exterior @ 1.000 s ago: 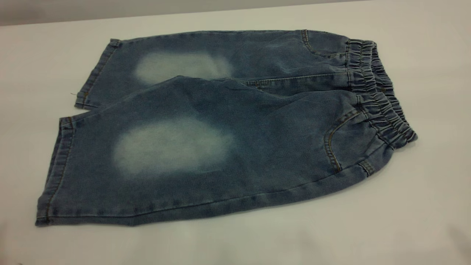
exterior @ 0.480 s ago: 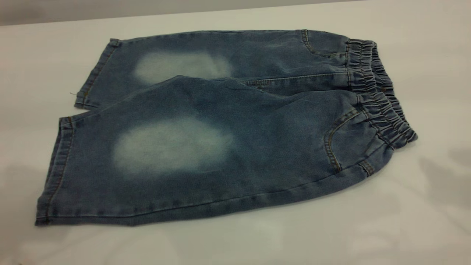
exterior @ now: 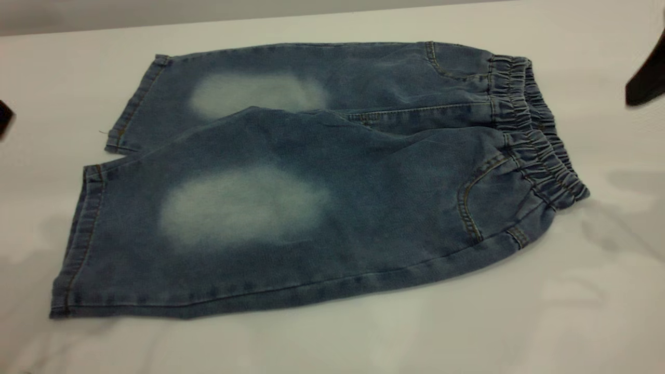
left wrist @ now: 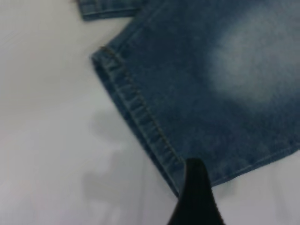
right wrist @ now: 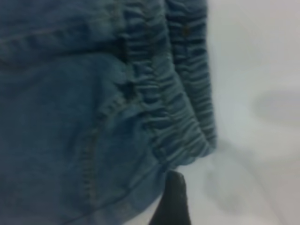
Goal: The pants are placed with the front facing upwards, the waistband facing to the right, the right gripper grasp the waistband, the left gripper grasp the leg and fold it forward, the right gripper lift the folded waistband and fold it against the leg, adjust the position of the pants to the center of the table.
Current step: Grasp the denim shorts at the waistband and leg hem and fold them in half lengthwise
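Observation:
The pants lie flat on the white table, front up, with the gathered waistband to the right and the leg hems to the left. A dark piece of my left gripper shows at the left edge, above the table and apart from the hems. My right gripper shows at the right edge, beyond the waistband. In the left wrist view one black finger hangs over the near leg's hem corner. In the right wrist view one finger hangs by the waistband's near corner. Neither touches the cloth.
Bare white table surrounds the pants on all sides, widest in front. The table's far edge runs along the top of the exterior view. Arm shadows fall on the table at both ends.
Both grippers have come in at the edges of the exterior view, and their shadows on the table have grown. The pants have not moved.

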